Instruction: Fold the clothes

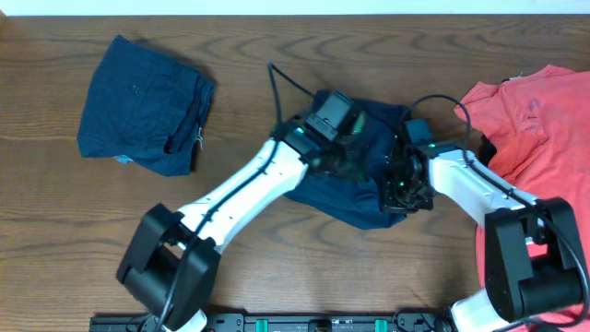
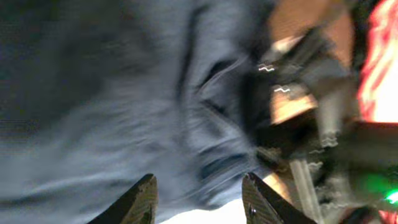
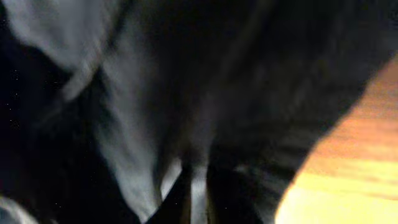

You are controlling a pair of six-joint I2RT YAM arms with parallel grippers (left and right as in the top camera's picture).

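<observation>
- The left tool has its two fingertips spread wide, with nothing between them. Blurred navy cloth fills the wrist view just beyond the tips.
- From overhead, the left arm rises from its base at the near left edge. Its white link slants up and to the right, ending with the wrist over the top of the middle shorts.
- The right tool sits low on the right-hand edge of the same shorts. In its wrist view the dark fingers look close together against dark cloth, but the blur is too heavy to tell whether they pinch it.
- The right arm runs from its base at the near right corner up and to the left. It then bends back down at the wrist towards the cloth.
- There are two arms and two pairs of navy shorts.
- The middle shorts lie bunched and creased at the centre of the worktop, partly hidden under both wrists.
- The folded shorts lie well apart at the far left. They form a compact, slightly tilted rectangle with a small pale label at the near edge.
- One red garment lies spread at the right edge, under the right arm.
</observation>
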